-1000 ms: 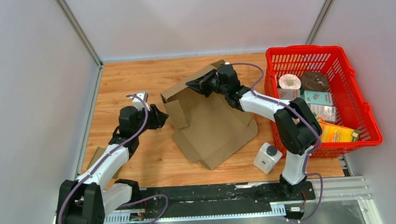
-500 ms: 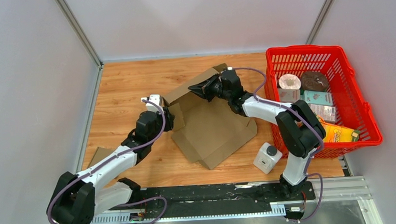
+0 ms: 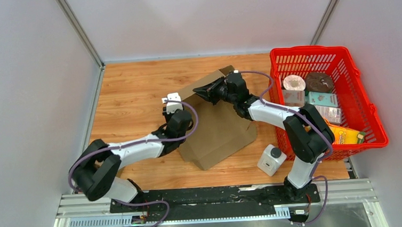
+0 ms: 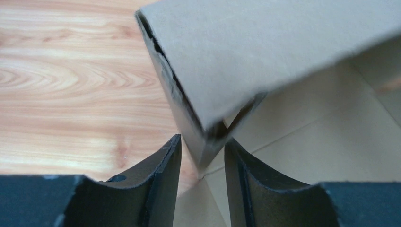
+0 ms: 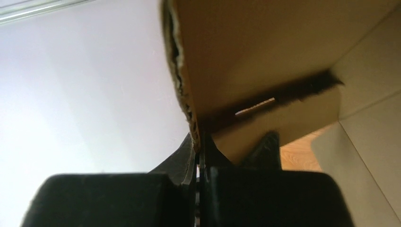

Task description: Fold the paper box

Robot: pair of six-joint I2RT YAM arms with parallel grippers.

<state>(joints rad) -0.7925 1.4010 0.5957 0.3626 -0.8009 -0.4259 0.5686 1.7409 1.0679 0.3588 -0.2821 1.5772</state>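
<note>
The brown paper box (image 3: 219,131) lies mid-table, its big back panel raised and tilted over the base. My right gripper (image 3: 206,92) is shut on the upper edge of that raised panel; in the right wrist view (image 5: 198,142) the ragged cardboard edge (image 5: 182,90) is clamped between the jaws. My left gripper (image 3: 175,111) is at the box's left side. In the left wrist view (image 4: 202,139) its fingers (image 4: 163,165) are apart, with the corner of a folded side flap (image 4: 222,71) pointing down into the gap, not pinched.
A red basket (image 3: 372,109) with several packaged goods stands at the right edge, close to the right arm. A small white container with a dark cap (image 3: 270,160) sits in front of the box on the right. Walls enclose the back and sides.
My left arm has shifted a little at the box's left side. The back panel was already up over the base and has barely moved. My right gripper kept its hold.
</note>
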